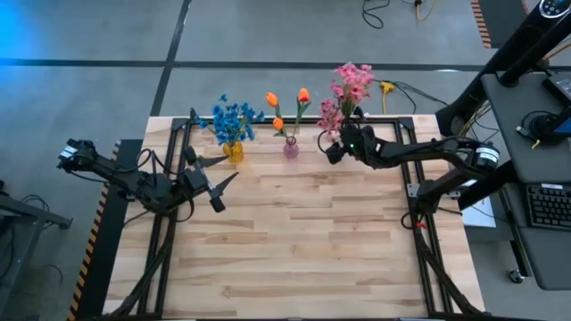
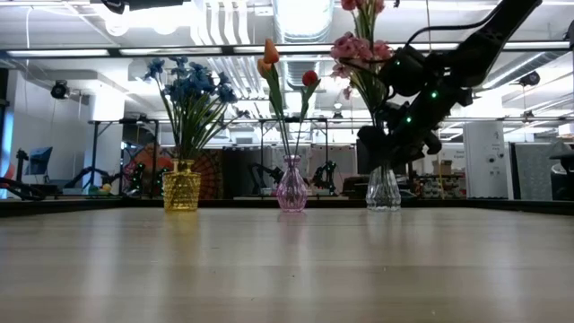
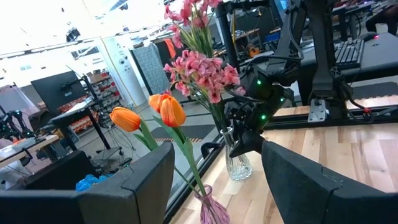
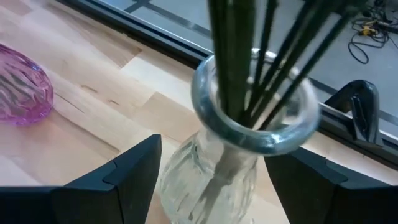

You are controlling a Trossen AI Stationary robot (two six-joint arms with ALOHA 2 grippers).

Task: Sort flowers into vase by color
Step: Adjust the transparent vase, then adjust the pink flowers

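Wood-plank table (image 1: 294,241), three vases at its far edge; both claws open, empty.

Yellow vase (image 2: 181,187) blue flowers (image 2: 190,85), pink vase (image 2: 291,188) orange buds (image 2: 268,54), clear vase (image 2: 383,190) pink sprays (image 2: 360,49); right gripper (image 2: 387,148) beside stems.

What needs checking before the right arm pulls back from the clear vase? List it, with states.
1. Right gripper fingers open, either side of the clear vase: ok.
2. Pink flowers stems inside that vase's mouth: ok.
3. Clear vase upright: ok.
4. Blue flowers in yellow vase, orange flowers in pink vase: ok.
5. Left gripper open, clear of the vases: ok.
6. Stems free of the fingers: ok.
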